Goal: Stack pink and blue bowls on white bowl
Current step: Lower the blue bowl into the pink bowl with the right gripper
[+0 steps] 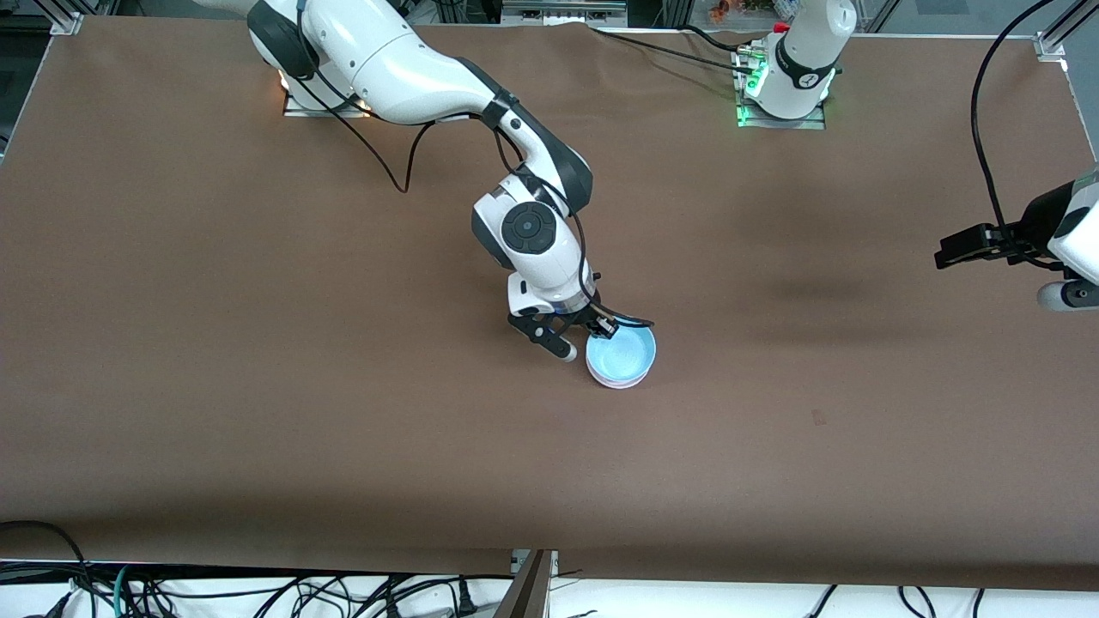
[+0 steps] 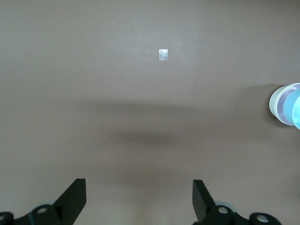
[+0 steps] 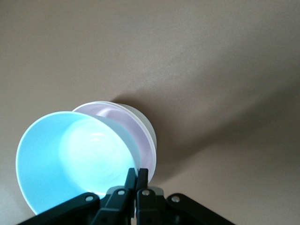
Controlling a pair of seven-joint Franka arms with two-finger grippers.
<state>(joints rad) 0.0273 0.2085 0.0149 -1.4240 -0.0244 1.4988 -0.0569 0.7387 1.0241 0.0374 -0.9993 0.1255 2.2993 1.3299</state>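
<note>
The right gripper (image 1: 601,327) clenches the blue bowl (image 1: 622,349) at its 10 o'clock rim, over the pink bowl (image 3: 146,136) and white bowl (image 3: 140,117). The left gripper (image 2: 138,199) waits, released.

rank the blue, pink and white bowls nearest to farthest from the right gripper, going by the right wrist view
1. blue bowl: rim pinched in the right gripper, tilted over the other two.
2. pink bowl: just under it, nested in the white one.
3. white bowl: lowest, holding the pink bowl.
</note>
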